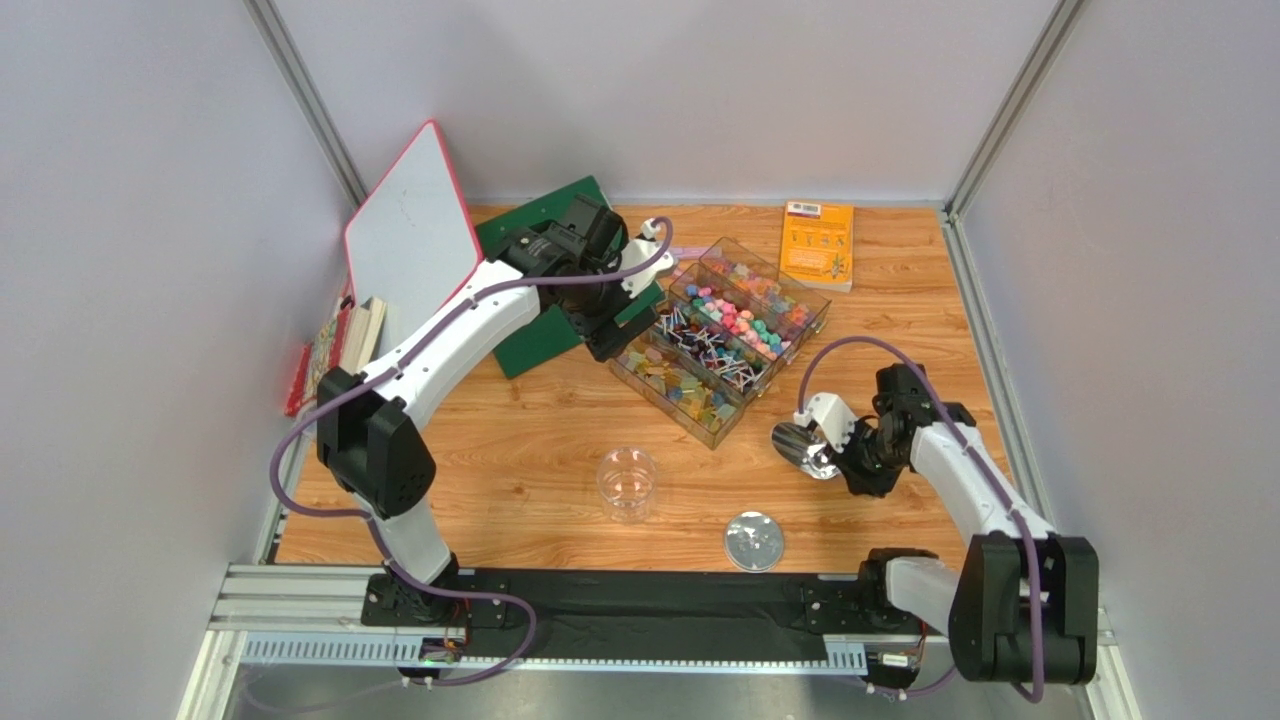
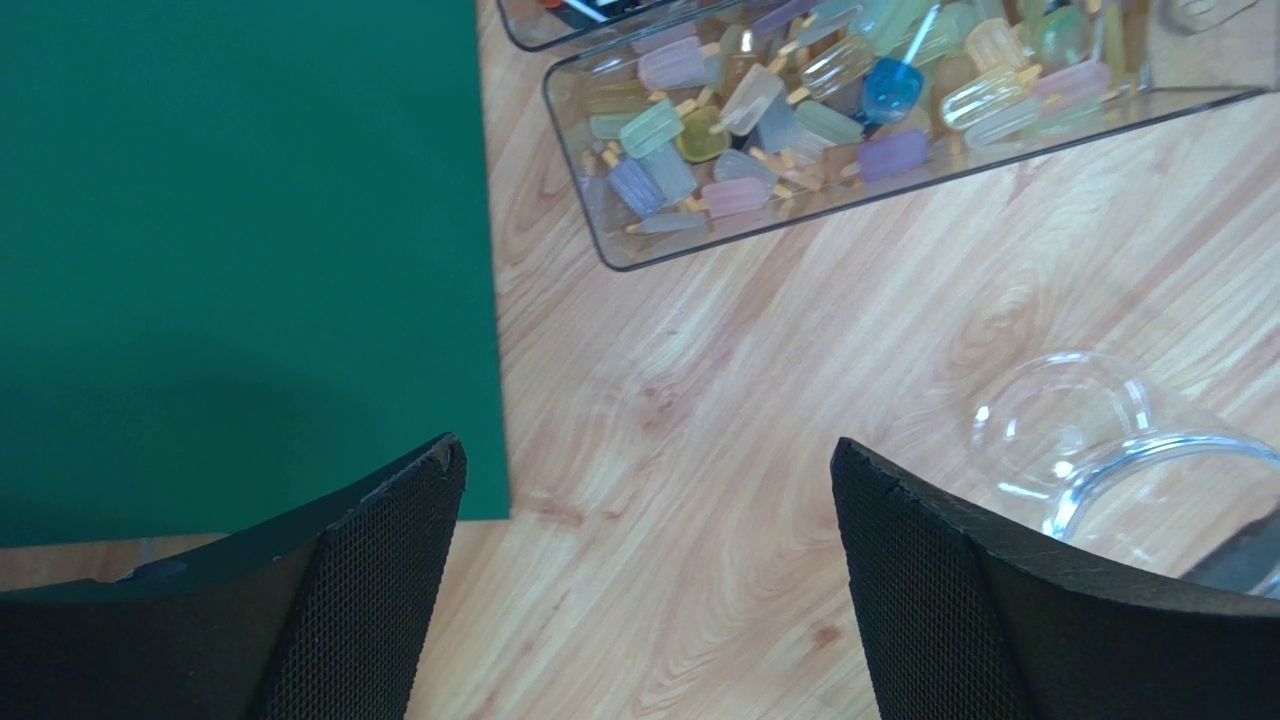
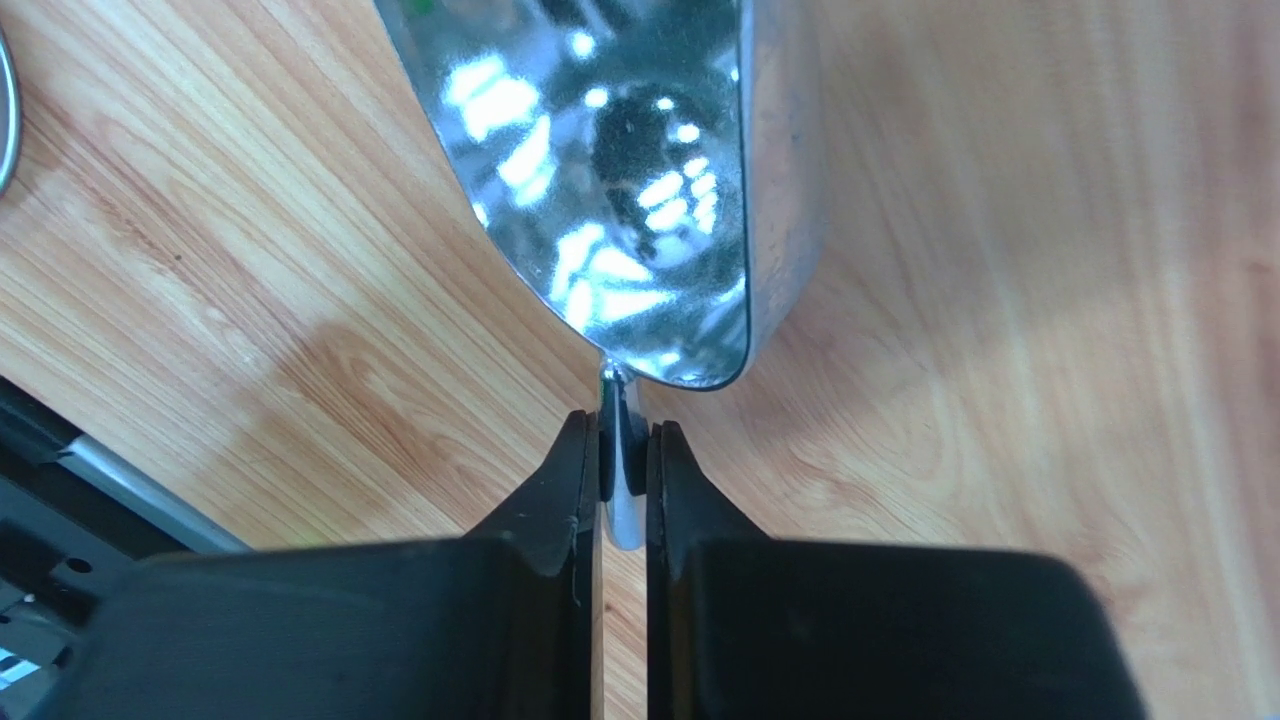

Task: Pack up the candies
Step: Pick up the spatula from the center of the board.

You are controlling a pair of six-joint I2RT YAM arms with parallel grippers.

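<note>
Candies (image 1: 732,320): all that show lie sorted in the clear compartment box (image 1: 669,408) at the far middle of the surface (image 1: 511,450); none shows anywhere else.
Jar (image 1: 627,483): stands open and upright at the near middle, well apart from the box; it looks empty.
Lid (image 1: 754,542): lies flat on the surface, near and to the right of the jar.
Scoop (image 3: 631,180): shiny metal, with a bare bowl showing only reflections and no sweets; it sits right of the jar and nearer than the box.
Right tool (image 3: 624,435): pinched narrow on the scoop's thin handle, fingers pressed to both sides of it.
Left tool (image 2: 646,450): spread wide and holding nothing, hovering at the far left by the box's near-left end, over the edge of the green mat (image 2: 226,225).
Done so far: the jar is uncovered and the scoop is gripped, as far as the views show.
Left to do: by my reading nearly everything, namely scooping sweets from the box, tipping them into the jar and probably putting the lid back on.
</note>
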